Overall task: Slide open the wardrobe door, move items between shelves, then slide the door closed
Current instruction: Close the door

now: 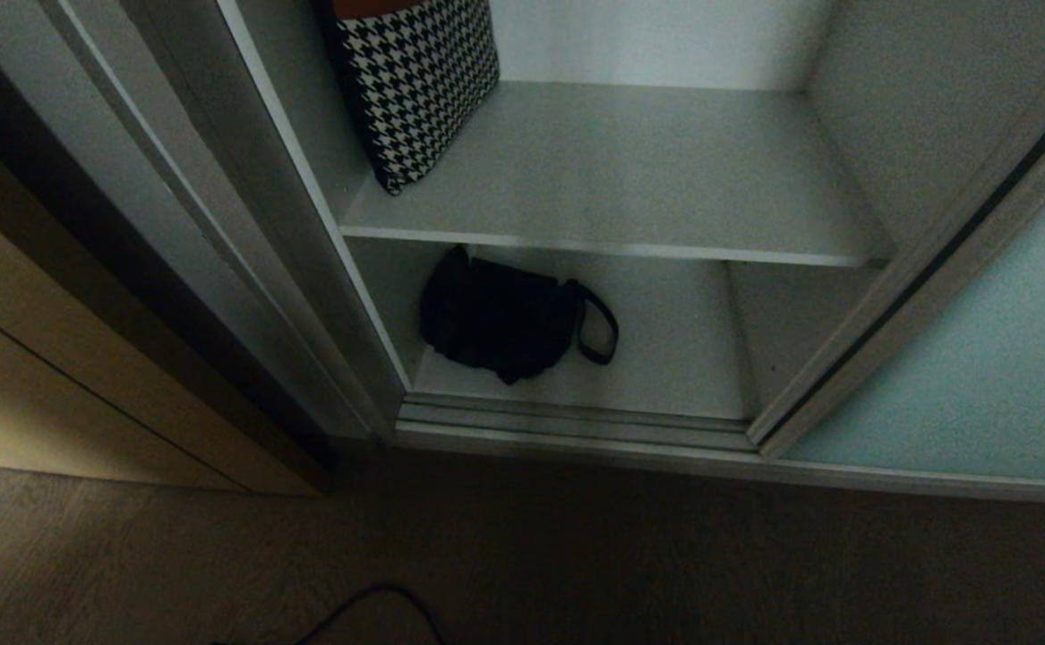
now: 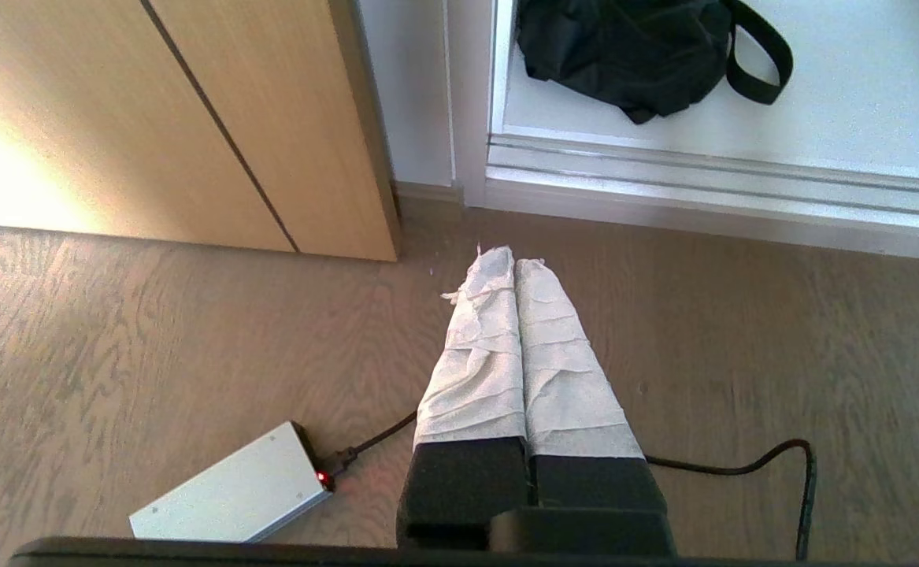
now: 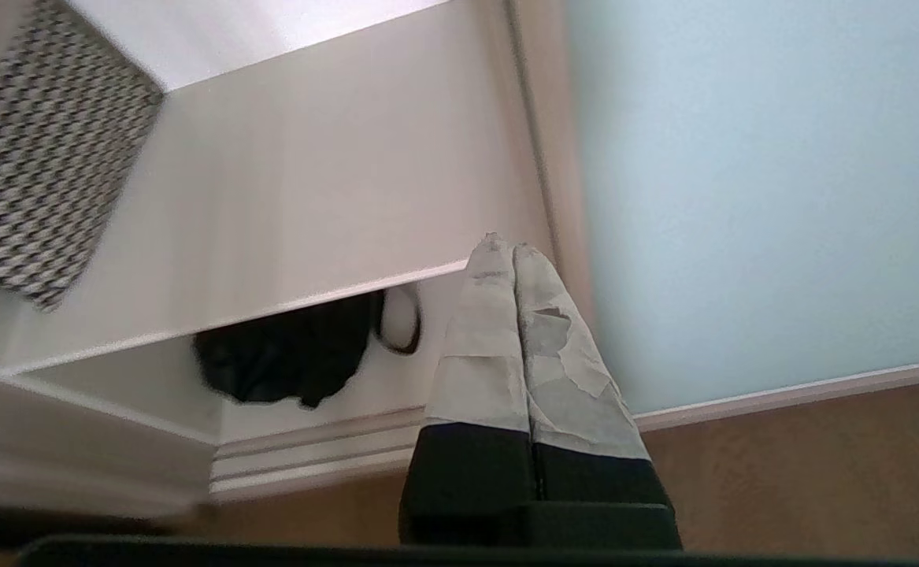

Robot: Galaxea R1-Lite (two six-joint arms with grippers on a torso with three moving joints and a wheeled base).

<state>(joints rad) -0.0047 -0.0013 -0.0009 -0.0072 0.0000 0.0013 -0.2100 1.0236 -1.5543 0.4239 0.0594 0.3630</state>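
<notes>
With sliding wardrobe door [image 1: 979, 376] standing pushed aside to the right, showing both shelves. Black strap bag [image 1: 509, 318] lying on lower shelf [image 1: 674, 358], near its left wall, strap loop trailing right. Houndstooth cushion [image 1: 415, 81] leaning at left of upper shelf [image 1: 629, 170]. Left gripper [image 2: 510, 256] hanging over wood floor [image 2: 152, 331], fingers pressed together, gripping nothing. Right gripper [image 3: 506, 244] pointing at door frame, fingers likewise together, carrying nothing.

head view looks down, wrist views low (sharing black bundle [image 1: 500, 315])
</notes>
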